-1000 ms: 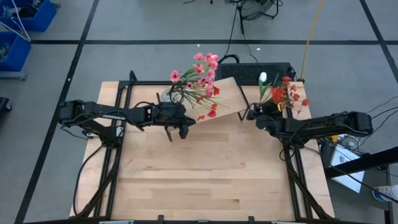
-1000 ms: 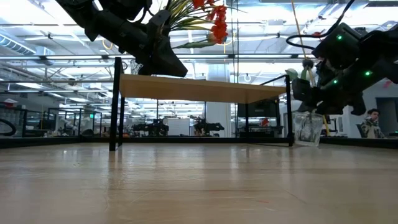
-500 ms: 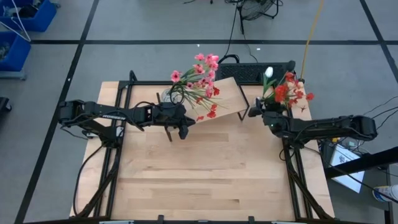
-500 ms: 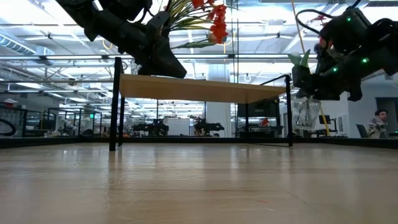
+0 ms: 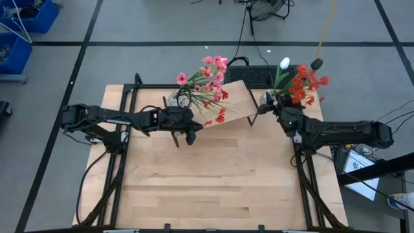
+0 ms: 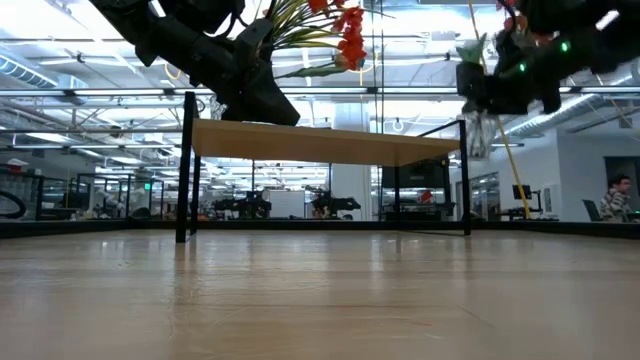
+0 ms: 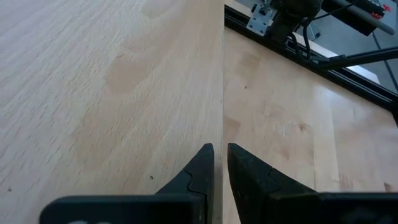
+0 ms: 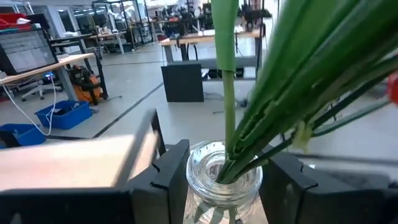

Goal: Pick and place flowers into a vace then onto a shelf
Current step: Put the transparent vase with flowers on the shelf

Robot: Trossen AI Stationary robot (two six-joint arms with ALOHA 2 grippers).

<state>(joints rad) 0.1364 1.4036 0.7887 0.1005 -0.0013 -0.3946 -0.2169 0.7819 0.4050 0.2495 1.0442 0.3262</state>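
The shelf (image 5: 234, 102) stands at the far middle of the tabletop (image 5: 213, 175). On its left end stands a bunch of flowers (image 5: 206, 81). Right of the shelf, the right claw (image 5: 270, 103) holds a vase (image 8: 222, 177) of flowers (image 5: 299, 83) above the tabletop. The left claw (image 5: 182, 137) hangs at the shelf's left near edge.

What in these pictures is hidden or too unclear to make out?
- Vase base: right wrist view, cut off by the edge, flanked by the right gripper's fingers.
- Flowers' blossoms: same view, out of frame.
- Second bunch on the shelf: high view, stems partly hide its vase.
- Left gripper: low view, hard to tell from the arm.
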